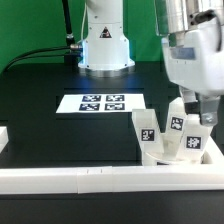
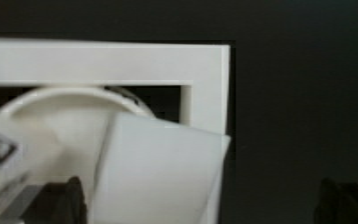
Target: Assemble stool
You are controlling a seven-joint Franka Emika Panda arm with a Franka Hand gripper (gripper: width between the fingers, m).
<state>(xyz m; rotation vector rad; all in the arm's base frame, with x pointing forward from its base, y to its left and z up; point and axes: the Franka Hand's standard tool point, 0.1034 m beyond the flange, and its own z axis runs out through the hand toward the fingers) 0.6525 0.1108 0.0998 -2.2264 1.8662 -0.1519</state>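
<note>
So the gripper [image 1: 197, 112] sits at the right of the exterior view, hanging over the stool parts; its fingers are spread and not pinching anything. Right under it is a leg block [image 1: 179, 123] standing in the round seat [image 1: 160, 154], with another leg block [image 1: 146, 126] on the seat's left side. The seat is tucked into the corner of the white border rail [image 1: 90, 180] at lower right. The marker board [image 1: 103, 102] lies mid-frame on the black table [image 1: 40, 90], well apart.
</note>
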